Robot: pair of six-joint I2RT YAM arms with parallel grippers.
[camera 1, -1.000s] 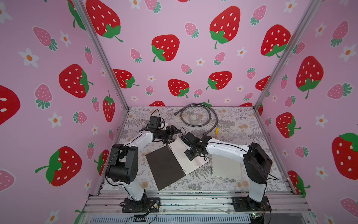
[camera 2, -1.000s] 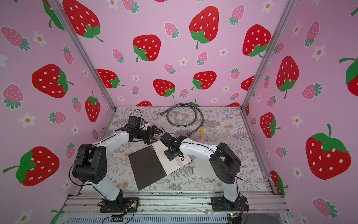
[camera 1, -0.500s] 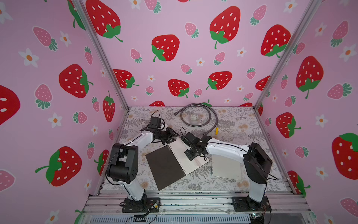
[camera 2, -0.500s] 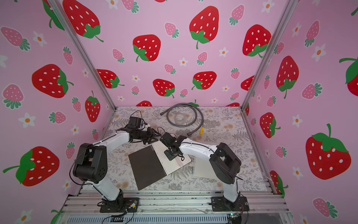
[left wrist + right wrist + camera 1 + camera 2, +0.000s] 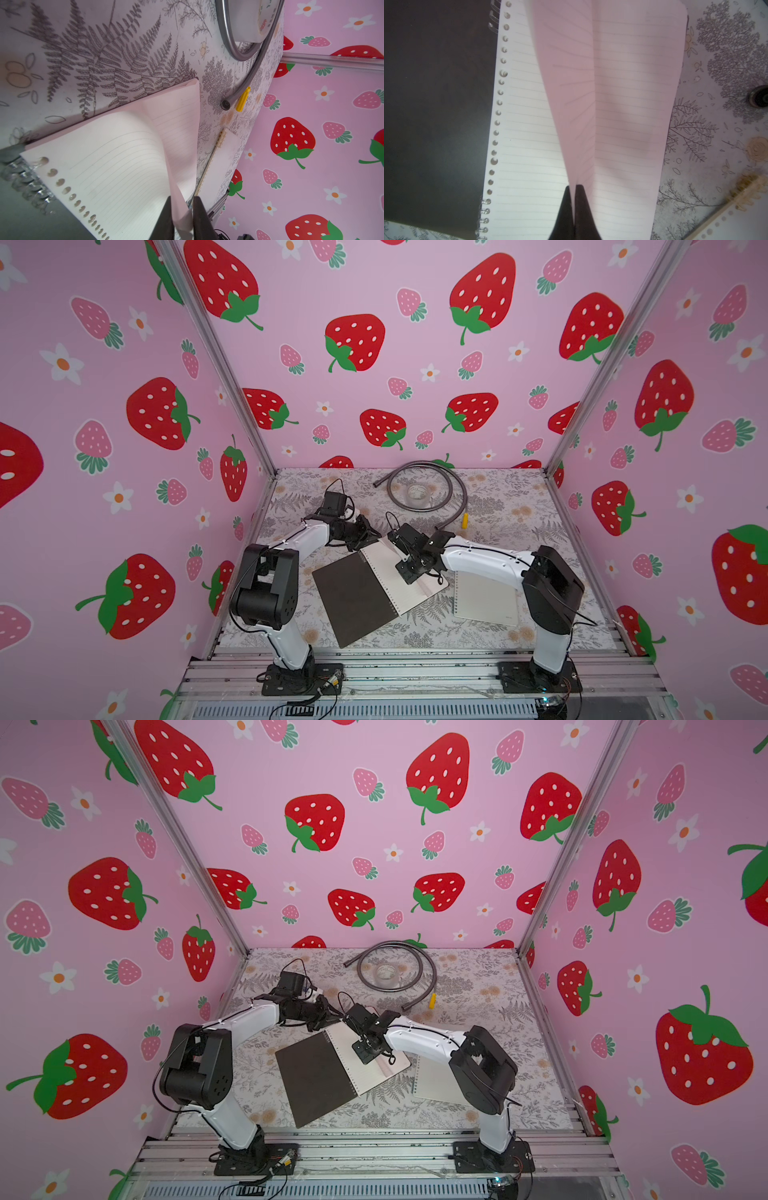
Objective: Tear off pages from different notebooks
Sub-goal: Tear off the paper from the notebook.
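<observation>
An open notebook lies mid-table, its dark cover (image 5: pixel 353 597) folded out flat and its lined pages (image 5: pixel 390 572) facing up. The top page (image 5: pixel 571 83) arches up off the stack. My right gripper (image 5: pixel 574 187) is shut on that page's near edge, seen in both top views (image 5: pixel 409 572). At the page's far corner my left gripper (image 5: pixel 183 199) is closing on a fold of the same sheet (image 5: pixel 116 158); a top view shows the left gripper (image 5: pixel 322 1025) there. The second notebook (image 5: pixel 486 599), with a whitish cover, lies shut under my right arm.
A coiled grey hose (image 5: pixel 428 493) rings a roll of tape (image 5: pixel 417 492) at the back of the table. A small yellow piece (image 5: pixel 465 520) lies by the hose's end. Pink strawberry walls close in three sides.
My left gripper's jaws are closing from wide open onto the page's far corner. The right gripper keeps its hold on the page and has not moved.
</observation>
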